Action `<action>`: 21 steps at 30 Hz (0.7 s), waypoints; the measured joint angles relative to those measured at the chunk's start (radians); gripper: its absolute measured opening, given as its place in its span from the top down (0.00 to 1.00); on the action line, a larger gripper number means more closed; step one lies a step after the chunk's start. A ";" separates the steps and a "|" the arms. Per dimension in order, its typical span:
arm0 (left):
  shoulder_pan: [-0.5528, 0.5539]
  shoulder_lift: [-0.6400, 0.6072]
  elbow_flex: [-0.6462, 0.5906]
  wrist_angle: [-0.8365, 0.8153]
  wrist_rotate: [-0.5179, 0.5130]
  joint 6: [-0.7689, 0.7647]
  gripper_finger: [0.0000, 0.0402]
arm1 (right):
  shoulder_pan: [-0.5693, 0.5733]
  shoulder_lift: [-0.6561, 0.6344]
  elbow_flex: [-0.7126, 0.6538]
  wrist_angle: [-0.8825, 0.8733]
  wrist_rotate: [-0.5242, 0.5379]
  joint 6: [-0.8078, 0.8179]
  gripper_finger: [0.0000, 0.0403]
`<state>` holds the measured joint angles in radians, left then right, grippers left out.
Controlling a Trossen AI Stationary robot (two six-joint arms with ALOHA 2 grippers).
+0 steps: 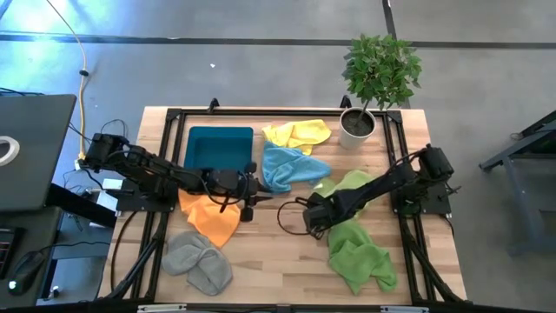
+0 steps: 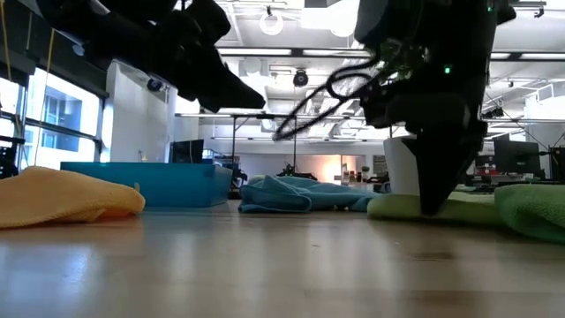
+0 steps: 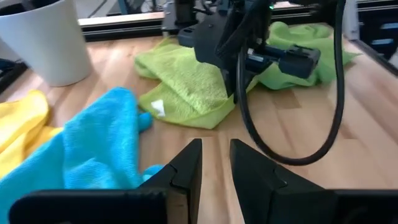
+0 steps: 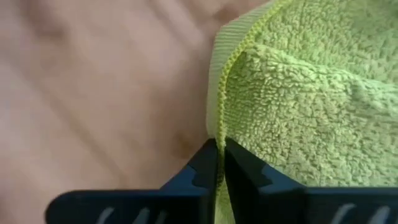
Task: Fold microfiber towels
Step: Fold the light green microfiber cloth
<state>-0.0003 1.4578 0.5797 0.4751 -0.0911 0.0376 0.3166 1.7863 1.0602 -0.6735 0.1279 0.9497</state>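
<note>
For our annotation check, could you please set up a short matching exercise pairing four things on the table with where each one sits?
Things:
1. yellow towel
2. grey towel
3. right gripper
4. teal tray

Places:
A. near front-left edge
B. beside the white plant pot
C. pinching the light green towel hem
D. behind the orange towel

Pairs: 1-B, 2-A, 3-C, 4-D

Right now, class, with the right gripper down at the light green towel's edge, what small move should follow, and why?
Probably a short lift: the right gripper is shut on the hemmed edge of the light green towel, which lies crumpled on the table. Raising that edge would let it spread for folding.
</note>
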 joint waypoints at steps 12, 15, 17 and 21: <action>-0.042 0.000 0.000 -0.030 0.028 0.000 0.82 | 0.082 -0.001 0.192 -0.028 0.006 -0.143 0.99; -0.042 0.000 0.000 -0.030 0.085 0.015 0.82 | 0.086 -0.001 0.240 -0.042 0.021 -0.216 1.00; -0.042 0.000 0.000 -0.029 0.116 0.050 0.82 | 0.086 -0.001 0.272 -0.051 0.030 -0.279 1.00; -0.042 0.000 0.000 -0.004 0.133 0.111 0.82 | 0.086 -0.002 0.326 -0.050 0.081 -0.447 1.00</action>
<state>-0.0425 1.4578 0.5793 0.4715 0.0422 0.1483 0.4026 1.7844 1.3864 -0.7240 0.2092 0.5027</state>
